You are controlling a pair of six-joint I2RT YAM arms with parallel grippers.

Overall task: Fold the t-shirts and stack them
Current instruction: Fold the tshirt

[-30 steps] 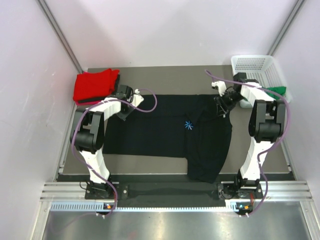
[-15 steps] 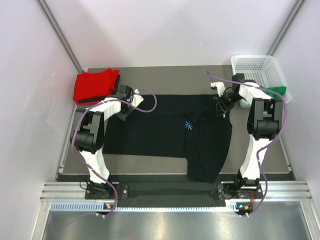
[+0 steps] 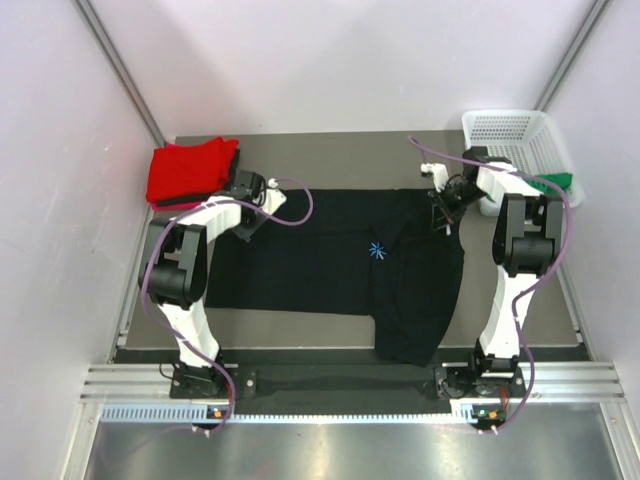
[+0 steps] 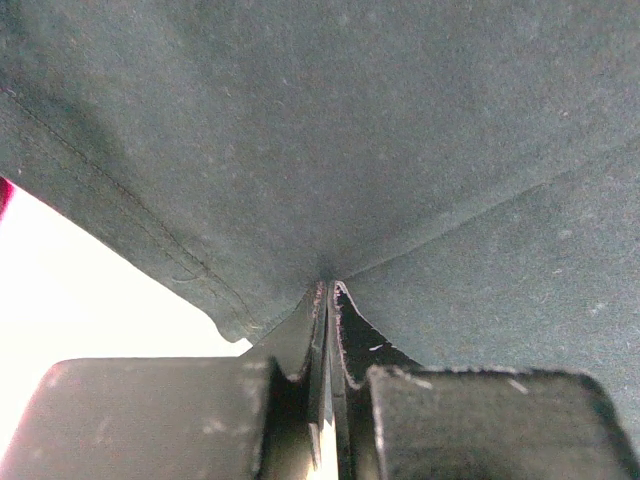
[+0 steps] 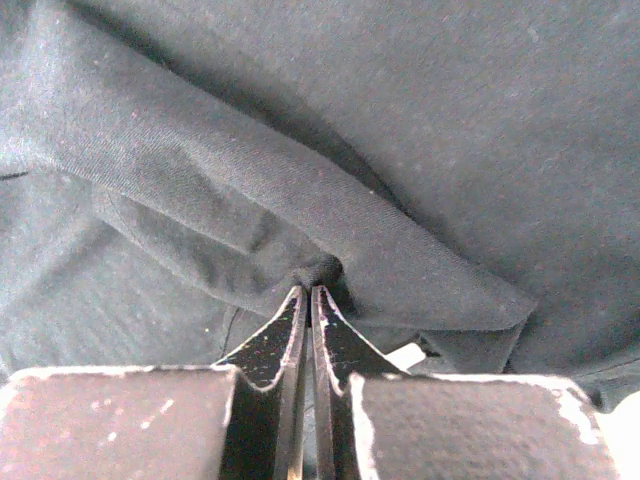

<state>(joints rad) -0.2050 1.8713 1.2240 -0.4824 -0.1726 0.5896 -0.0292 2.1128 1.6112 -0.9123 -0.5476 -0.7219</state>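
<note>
A black t-shirt (image 3: 340, 265) lies spread across the table, its right part folded over and hanging toward the front edge. My left gripper (image 3: 250, 222) is shut on the shirt's back left edge; the left wrist view shows the black cloth (image 4: 400, 150) pinched between the closed fingertips (image 4: 318, 300). At the shirt's back right, my right gripper (image 3: 440, 222) is shut on a fold of the black cloth (image 5: 300, 200), a small bunch caught at its fingertips (image 5: 298, 305). A red t-shirt (image 3: 190, 170) lies folded at the back left corner. A green t-shirt (image 3: 555, 184) shows in the basket.
A white mesh basket (image 3: 515, 135) stands at the back right corner, close to the right arm. Purple cables loop over both arms. White walls close in the table on the left and right sides.
The right gripper has shut on the black t-shirt's fold. Both arms stay nearly where they were, and the left gripper keeps its grip.
</note>
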